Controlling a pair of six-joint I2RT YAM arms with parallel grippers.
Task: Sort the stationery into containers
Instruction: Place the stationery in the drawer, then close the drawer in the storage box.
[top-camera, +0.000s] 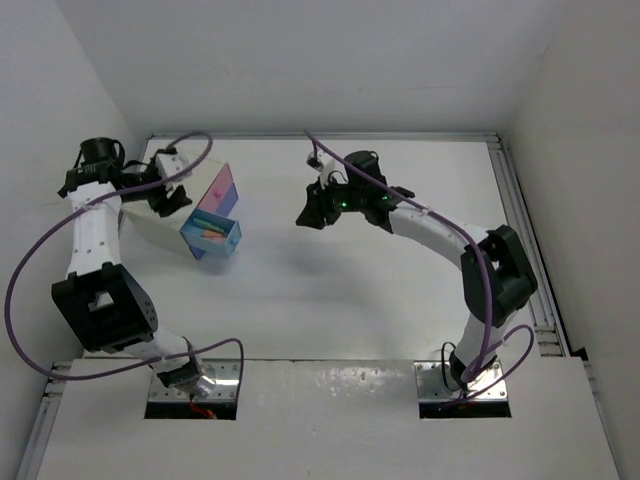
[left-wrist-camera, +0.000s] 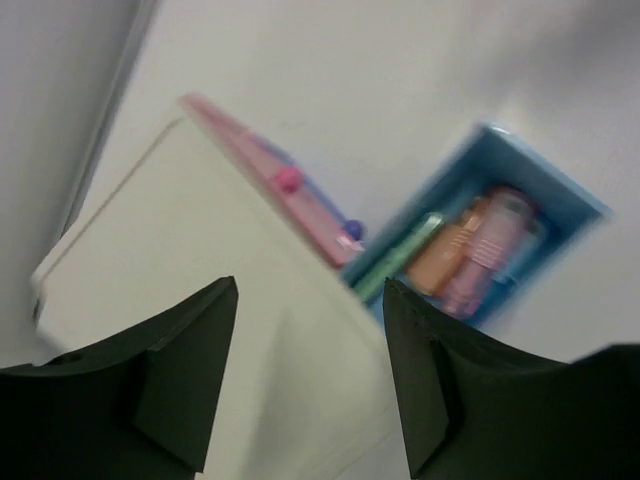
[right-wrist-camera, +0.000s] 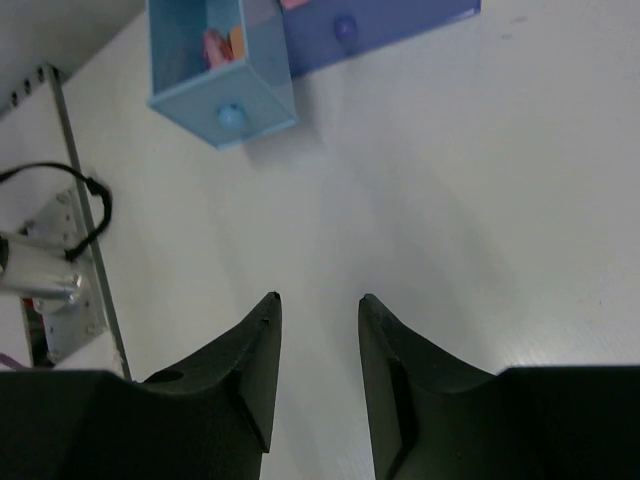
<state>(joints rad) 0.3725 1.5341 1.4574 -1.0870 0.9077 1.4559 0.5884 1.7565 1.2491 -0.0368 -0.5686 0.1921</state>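
You have the drawer unit (top-camera: 150, 228) at the far left of the table (top-camera: 350, 300), close against the left wall. One drawer (top-camera: 236, 236) is pulled out of it toward the table's middle. The marker pieces (top-camera: 210, 230) lie inside, side by side along its length (how many, you cannot tell). Two shut drawers (top-camera: 228, 188) sit just beside the open one, on its far side. Your left gripper (top-camera: 172, 200) hangs above the unit's top, near the drawer fronts. Your right gripper (top-camera: 308, 213) is over the table to the right of the open drawer, well apart from it and toward the far edge.
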